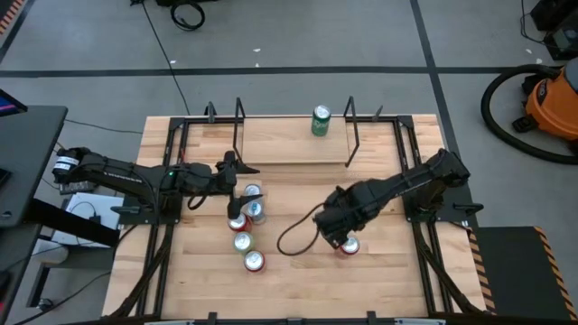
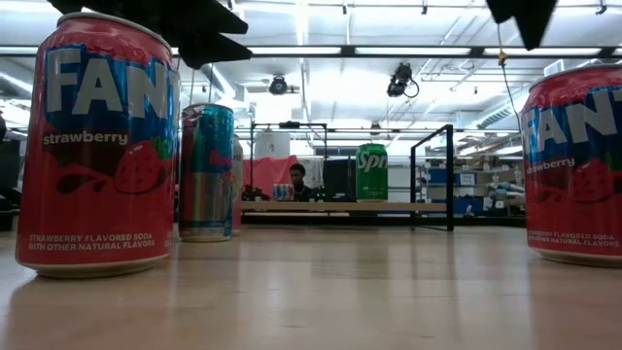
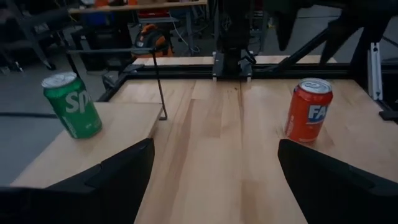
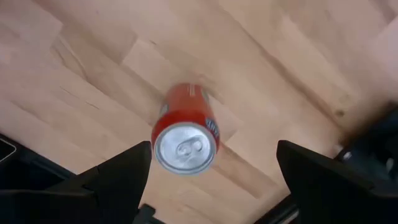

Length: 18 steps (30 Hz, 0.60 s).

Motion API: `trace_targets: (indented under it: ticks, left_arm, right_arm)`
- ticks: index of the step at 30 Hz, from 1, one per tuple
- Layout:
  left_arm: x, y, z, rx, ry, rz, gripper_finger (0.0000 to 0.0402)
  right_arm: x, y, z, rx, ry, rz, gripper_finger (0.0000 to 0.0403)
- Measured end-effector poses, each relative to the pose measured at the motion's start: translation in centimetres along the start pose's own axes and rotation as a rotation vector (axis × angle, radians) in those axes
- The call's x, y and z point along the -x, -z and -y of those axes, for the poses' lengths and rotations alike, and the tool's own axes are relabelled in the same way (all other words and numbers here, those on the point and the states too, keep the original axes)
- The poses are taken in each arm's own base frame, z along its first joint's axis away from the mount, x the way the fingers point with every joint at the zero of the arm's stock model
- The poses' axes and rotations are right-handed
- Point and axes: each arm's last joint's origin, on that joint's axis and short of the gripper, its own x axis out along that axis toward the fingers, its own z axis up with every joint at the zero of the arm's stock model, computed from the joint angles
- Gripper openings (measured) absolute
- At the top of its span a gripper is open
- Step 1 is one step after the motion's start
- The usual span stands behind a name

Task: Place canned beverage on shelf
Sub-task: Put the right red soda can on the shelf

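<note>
A green canned beverage stands upright on the shelf at the table's far side. A red can stands upright on the tabletop right of the middle. My right gripper hangs above it, pointing down and open, one finger on each side of the can and clear of it. My left gripper is open and holds nothing. It stays level at the left, beside the shelf's left end.
Several more cans stand grouped left of the table's middle; two of them, red and teal, loom close in the low view. A dark cable loop lies by my right gripper. Black rod uprights border the shelf.
</note>
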Motion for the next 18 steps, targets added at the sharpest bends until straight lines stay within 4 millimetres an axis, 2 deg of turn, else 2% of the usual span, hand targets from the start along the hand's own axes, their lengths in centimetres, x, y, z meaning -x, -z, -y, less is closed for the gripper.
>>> trace_targets:
  ticks: [7, 12, 18]
  left_arm:
    - [0.1, -0.9, -0.3, -0.083, -0.099, 0.084, 0.0354]
    - [0.4, -1.5, -0.3, -0.129, -0.101, 0.136, 0.0354]
    - [0.4, -1.5, 0.0, -0.143, -0.065, 0.144, 0.0354]
  right_arm:
    - [-2.0, 1.7, -1.1, -0.110, -0.028, -0.001, 0.0358]
    - [-3.3, 2.3, -1.2, -0.228, -0.008, -0.023, 0.0358]
    - [-3.6, 2.2, -1.7, -0.360, -0.052, -0.001, 0.0358]
